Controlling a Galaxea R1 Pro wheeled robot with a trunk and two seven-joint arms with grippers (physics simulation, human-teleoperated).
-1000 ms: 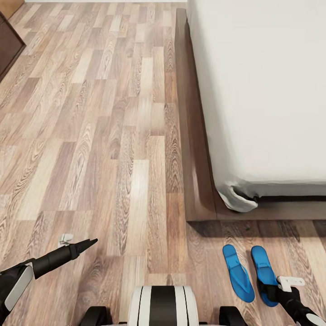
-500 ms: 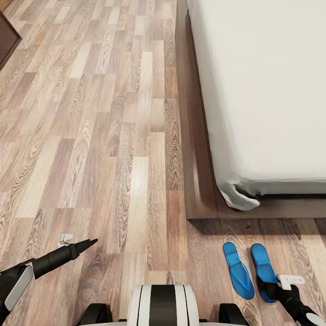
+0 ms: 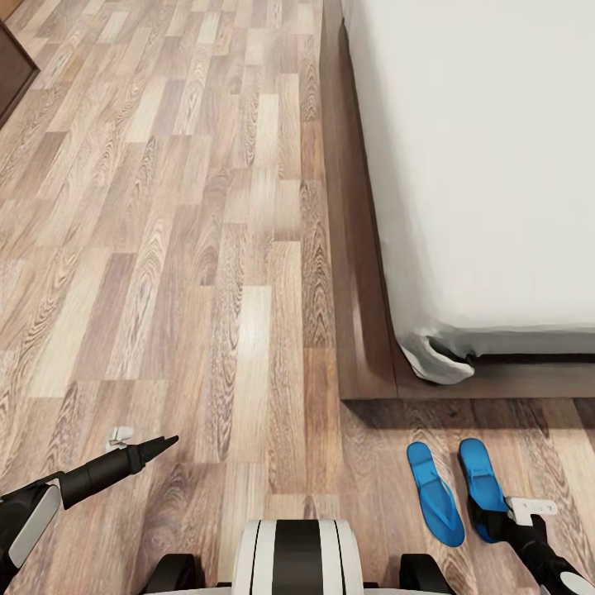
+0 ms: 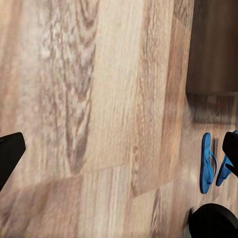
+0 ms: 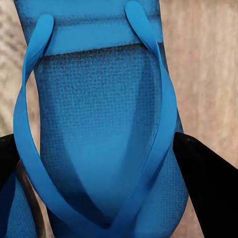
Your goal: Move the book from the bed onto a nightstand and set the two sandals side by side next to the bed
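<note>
Blue sandal (image 3: 482,487) clamped in lowered right tool (image 3: 496,522); left tool (image 3: 157,447) open, hovering

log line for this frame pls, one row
scene: bedroom floor by bed corner | sandals: two side by side, left sandal, right sandal | right gripper: at right sandal, grip unclear | left gripper: idle above floor

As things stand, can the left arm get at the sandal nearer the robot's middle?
Probably not without repositioning: the left gripper hangs over bare floor, well to the side of that sandal, with the robot's base between them.
</note>
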